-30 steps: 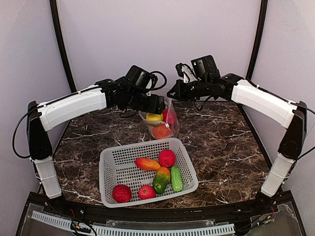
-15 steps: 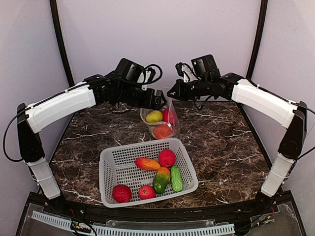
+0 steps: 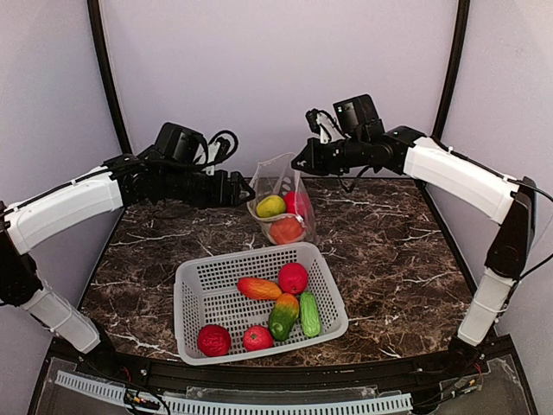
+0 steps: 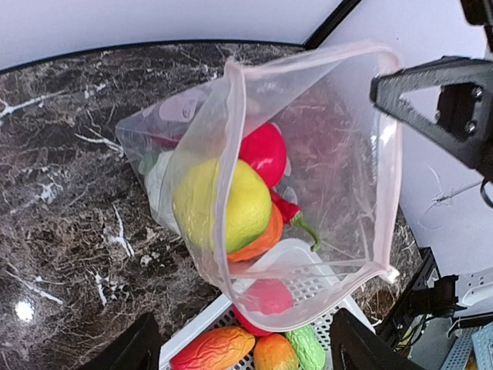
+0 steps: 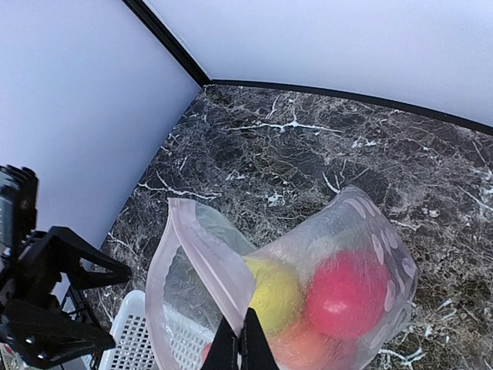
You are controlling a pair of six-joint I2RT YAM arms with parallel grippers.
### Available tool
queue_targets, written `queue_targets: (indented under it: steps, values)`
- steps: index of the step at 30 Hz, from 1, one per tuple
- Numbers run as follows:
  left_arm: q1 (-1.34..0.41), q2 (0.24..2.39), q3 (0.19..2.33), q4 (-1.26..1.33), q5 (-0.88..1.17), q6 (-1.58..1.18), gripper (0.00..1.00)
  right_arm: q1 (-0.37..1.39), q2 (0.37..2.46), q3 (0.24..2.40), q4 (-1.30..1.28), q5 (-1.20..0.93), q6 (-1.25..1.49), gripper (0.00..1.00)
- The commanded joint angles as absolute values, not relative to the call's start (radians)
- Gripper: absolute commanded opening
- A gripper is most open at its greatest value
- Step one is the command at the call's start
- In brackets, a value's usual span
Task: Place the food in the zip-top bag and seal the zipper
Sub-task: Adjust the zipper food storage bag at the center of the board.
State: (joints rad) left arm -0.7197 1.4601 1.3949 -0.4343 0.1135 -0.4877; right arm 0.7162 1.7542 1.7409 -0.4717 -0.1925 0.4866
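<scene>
The clear zip-top bag [image 3: 281,194] hangs upright at the back of the table, its mouth gaping. My right gripper [image 3: 298,165] is shut on the zipper rim [image 5: 204,254], pinching it [image 5: 243,343]. Inside lie a yellow-green fruit [image 4: 219,204], a red one [image 4: 266,152], an orange one [image 4: 258,239] and a red chili [image 4: 296,220]. My left gripper [image 3: 244,191] stands open and empty a hand's width left of the bag, its fingers [image 4: 142,347] framing the mouth from a distance. More food sits in the white basket [image 3: 194,285].
The basket holds a red-orange long fruit [image 3: 259,288], a red ball [image 3: 293,277], a green-orange mango [image 3: 283,316], a green cucumber [image 3: 309,313] and two red pieces [image 3: 213,340]. Black frame posts rise at the back corners.
My left arm has drawn back to the left, away from the bag's mouth, with its jaws open. The right gripper keeps holding the bag rim in place.
</scene>
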Motion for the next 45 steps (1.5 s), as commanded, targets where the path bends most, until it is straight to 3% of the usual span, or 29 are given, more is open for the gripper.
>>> queue_targets:
  steps: [1, 8, 14, 25, 29, 43, 45]
  values:
    - [-0.712, 1.467, 1.339, -0.341, 0.203, -0.559, 0.70, 0.727, 1.761, 1.775, -0.433, -0.208, 0.475, 0.00]
    - [-0.710, 1.510, 1.317, -0.302, 0.229, -0.584, 0.53, 0.727, 1.753, 1.765, -0.434, -0.200, 0.475, 0.00]
    - [-0.710, 1.533, 1.295, -0.265, 0.241, -0.611, 0.32, 0.727, 1.756, 1.768, -0.434, -0.204, 0.468, 0.00]
    - [-0.710, 1.554, 1.323, -0.261, 0.220, -0.611, 0.17, 0.728, 1.755, 1.788, -0.434, -0.209, 0.451, 0.00]
    - [-0.710, 1.550, 1.325, -0.255, 0.209, -0.610, 0.03, 0.729, 1.757, 1.797, -0.430, -0.214, 0.440, 0.00]
    - [-0.709, 1.444, 1.329, -0.050, 0.210, -0.653, 0.01, 0.758, 1.849, 1.880, -0.342, -0.279, 0.374, 0.00]
    - [-0.698, 1.421, 1.297, -0.065, 0.162, -0.665, 0.01, 0.757, 1.868, 1.883, -0.347, -0.288, 0.382, 0.07]
